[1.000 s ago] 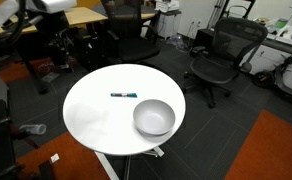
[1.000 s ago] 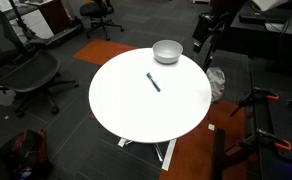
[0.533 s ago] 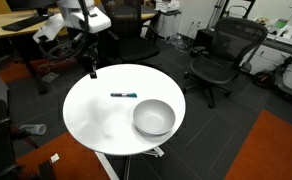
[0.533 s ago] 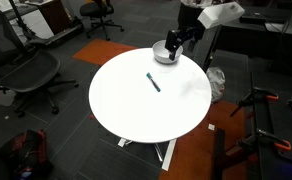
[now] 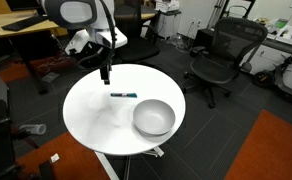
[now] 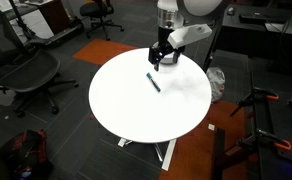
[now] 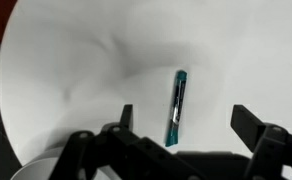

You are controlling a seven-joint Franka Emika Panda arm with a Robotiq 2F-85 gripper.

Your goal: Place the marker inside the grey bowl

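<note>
The marker (image 5: 123, 95) is a thin dark pen with a teal section, lying flat on the round white table (image 5: 91, 120). It also shows in an exterior view (image 6: 153, 82) and in the wrist view (image 7: 176, 106). The grey bowl (image 5: 153, 118) stands on the table near its edge; in an exterior view (image 6: 174, 50) the arm mostly hides it. My gripper (image 5: 104, 74) hangs open and empty above the table, just beside the marker (image 6: 157, 62). In the wrist view the open fingers (image 7: 186, 122) straddle the marker from above.
Black office chairs (image 5: 218, 55) and desks stand around the table. Another chair (image 6: 26, 70) is off the table's side. An orange floor mat (image 5: 271, 150) lies beyond the table.
The arm has swung in over the table and lowered, so the gripper now hangs near the marker. Marker and bowl have not moved.
</note>
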